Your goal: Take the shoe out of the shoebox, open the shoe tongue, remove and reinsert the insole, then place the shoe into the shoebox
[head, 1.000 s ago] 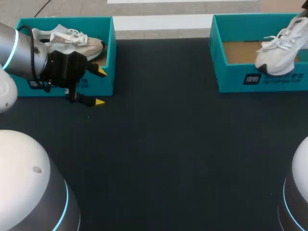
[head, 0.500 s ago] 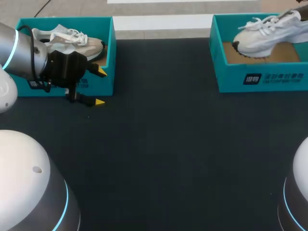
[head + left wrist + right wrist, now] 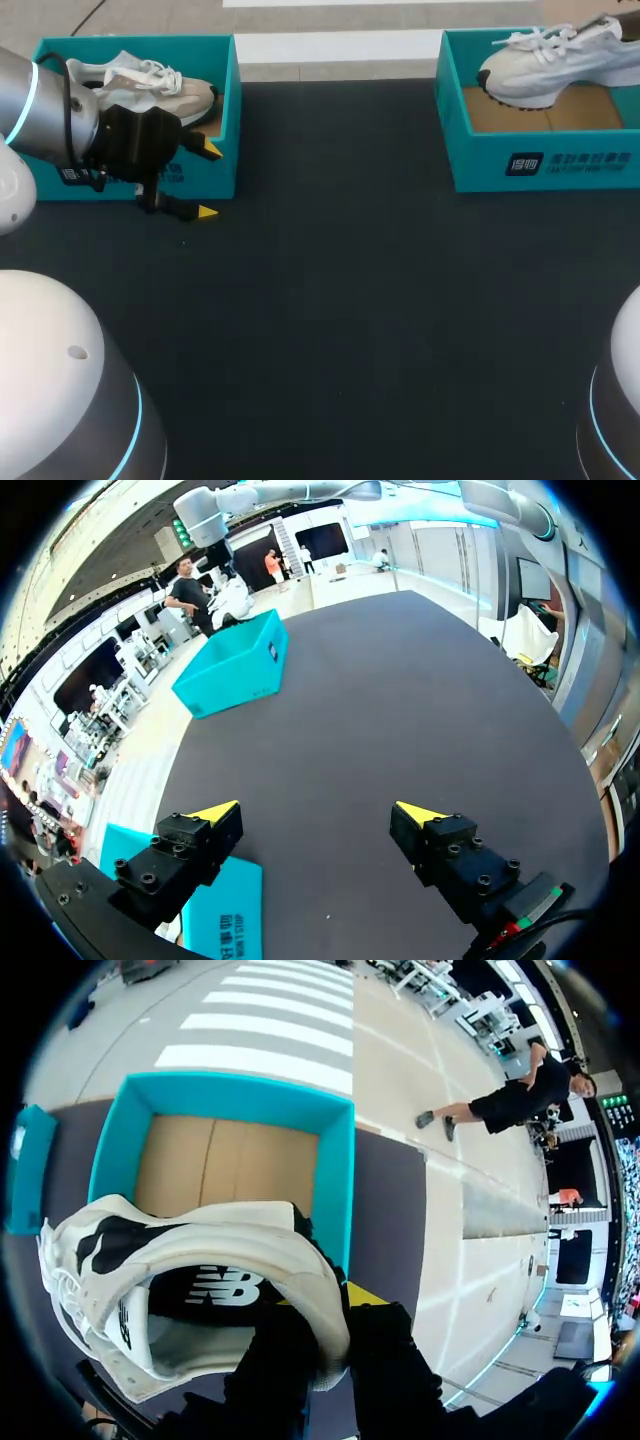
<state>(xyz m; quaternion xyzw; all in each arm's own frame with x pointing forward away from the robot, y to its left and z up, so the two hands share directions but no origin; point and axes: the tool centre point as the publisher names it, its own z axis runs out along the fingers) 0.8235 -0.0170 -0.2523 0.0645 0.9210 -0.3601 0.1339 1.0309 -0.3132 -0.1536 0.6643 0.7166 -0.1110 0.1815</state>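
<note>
Item: white sneaker [image 3: 545, 70], held above the open right shoebox [image 3: 545, 160], toe towards the table's middle, sole down and clear of the cardboard floor. Holder: right gripper [image 3: 330, 1310], pinching the sneaker's heel collar, one finger inside the opening and one outside it. Left gripper [image 3: 208, 181]: fingers spread wide and holding nothing, just in front of the left shoebox [image 3: 225, 110], which holds a second sneaker [image 3: 150, 85], beige and white. Surface: black table [image 3: 350, 300]. Status, by judgement: the sneaker hangs over its box, neither resting inside nor set on the table, and this is the return. The tongue looks unopened and a dark insole [image 3: 215, 1305] appears seated inside, but the tongue and insole work is likely done. View notes: the head view shows both boxes and the sneaker's laced side. The right wrist view alone shows the grip on the collar, the sneaker's interior and the box floor beneath. The left wrist view confirms the empty gap between the left fingers, with the right shoebox far ahead.
</note>
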